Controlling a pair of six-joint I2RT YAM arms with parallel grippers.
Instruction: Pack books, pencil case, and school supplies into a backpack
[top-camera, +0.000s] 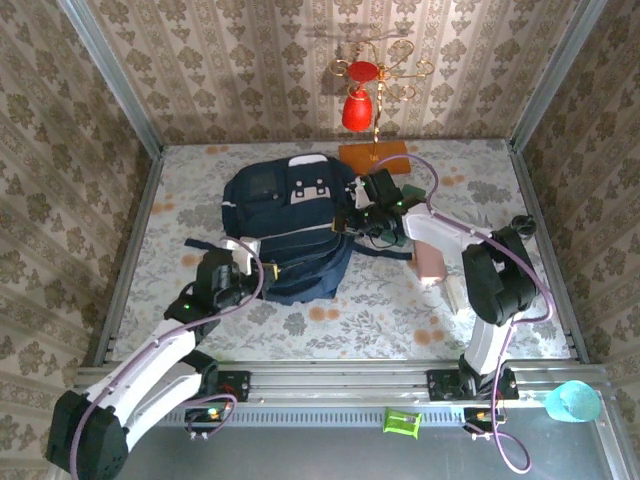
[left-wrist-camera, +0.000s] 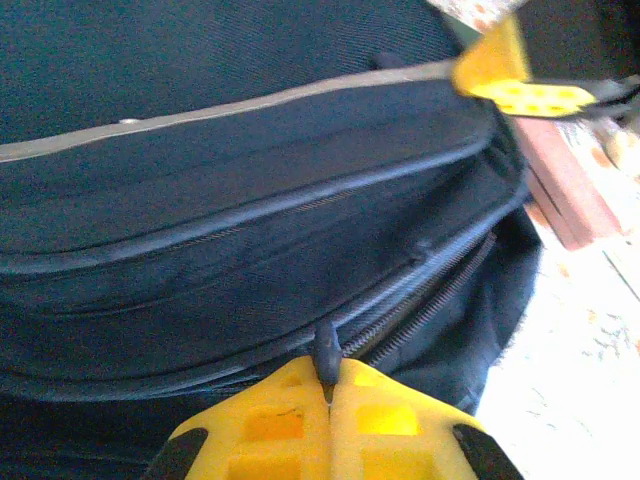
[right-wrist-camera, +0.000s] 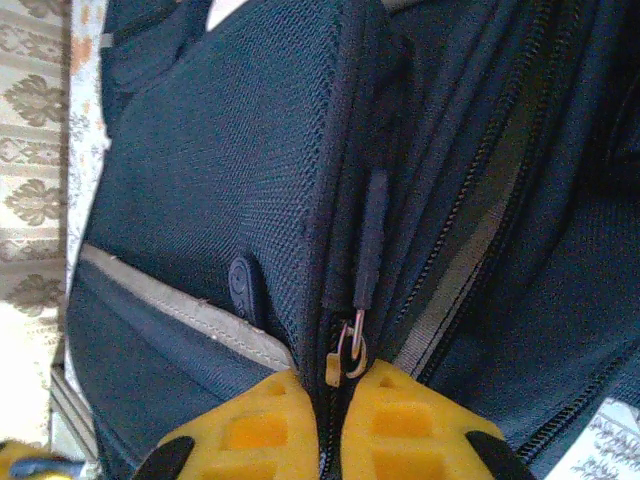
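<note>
Backpack (top-camera: 290, 215) lies flat at mid-table, white-grey patches facing up and its bulkier end toward the arm bases.

Left side: left gripper (left-wrist-camera: 328, 388) sits at the near-left edge of the backpack. In the left wrist view, both yellow fingers are pressed together and pinch a dark zip pull (left-wrist-camera: 325, 350) between their tips. The zip track runs up and to the right from the pull. A pale grey stripe (left-wrist-camera: 200, 110) crosses the fabric above it.

Centre: an orange slab (top-camera: 375, 155) with a gold stem lies on the table just beyond the backpack's far-right corner. A red ornament (top-camera: 357, 108) hangs on the stem.

Right of centre: right gripper (right-wrist-camera: 330, 405) is at the backpack's right edge. Its yellow fingers are almost closed, and a seam of the backpack runs down between them. A metal slider (right-wrist-camera: 350, 352) sits right at the tips, and its dark tab (right-wrist-camera: 372, 225) points away from the gripper. I cannot tell whether the fingers hold the slider itself or only the fabric.

Further right: a light green piece (top-camera: 402, 422) rests on the grey shelf in front of the rail, between the two bases. A pink piece (top-camera: 432, 262) lies on the table under the right forearm, right beside the end of the backpack's strap. A teal cup (top-camera: 572, 400) stands at the near-right corner.
</note>
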